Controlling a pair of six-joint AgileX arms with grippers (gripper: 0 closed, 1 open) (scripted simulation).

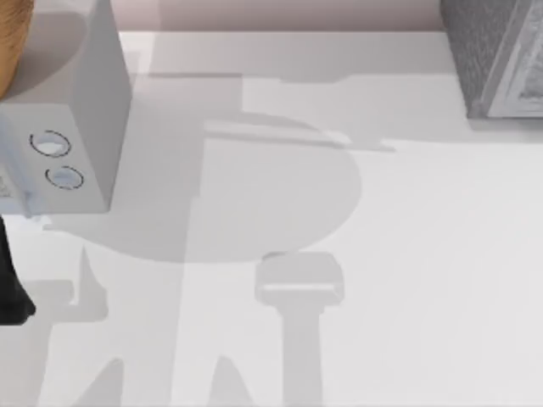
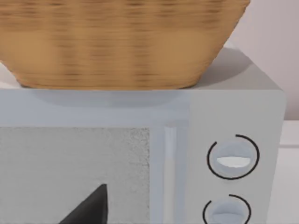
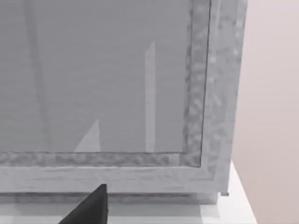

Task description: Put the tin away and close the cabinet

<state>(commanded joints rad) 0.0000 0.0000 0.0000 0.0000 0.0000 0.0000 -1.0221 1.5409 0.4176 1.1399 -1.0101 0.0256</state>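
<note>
Left gripper [image 2: 91, 210]: one black tip at the lower edge of the left wrist view; gap between the jaws hidden, so cannot tell whether wide or narrow; nothing seen held.
Just ahead of it: speckled grey window [image 2: 70, 172] in the front of the smooth pale grey box [image 2: 187, 112], close to the tip; touching or apart, cannot tell.
Beside that window: pale vertical bar, then two round dials [image 2: 232, 157], one above the other.
On top of the box: woven tan wicker basket [image 2: 117, 42], resting on the flat top.
Right gripper [image 3: 91, 207]: one black tip at the lower edge of the right wrist view; jaw opening likewise impossible to judge; nothing seen held.
Just ahead of it: large dark grey speckled cabinet [image 3: 212, 93], its smooth lighter door panel [image 3: 93, 74] set flat inside a mottled frame.
Cabinet in the top view [image 1: 479, 51]: at the far right corner of the white table [image 1: 407, 280].
Box in the top view [image 1: 85, 127]: at the far left, dials facing the near side, well apart from the cabinet.
Left arm [image 1: 10, 288]: dark part at the table's left edge, near the box front.
Behind the table: plain pinkish wall [image 1: 280, 13].
</note>
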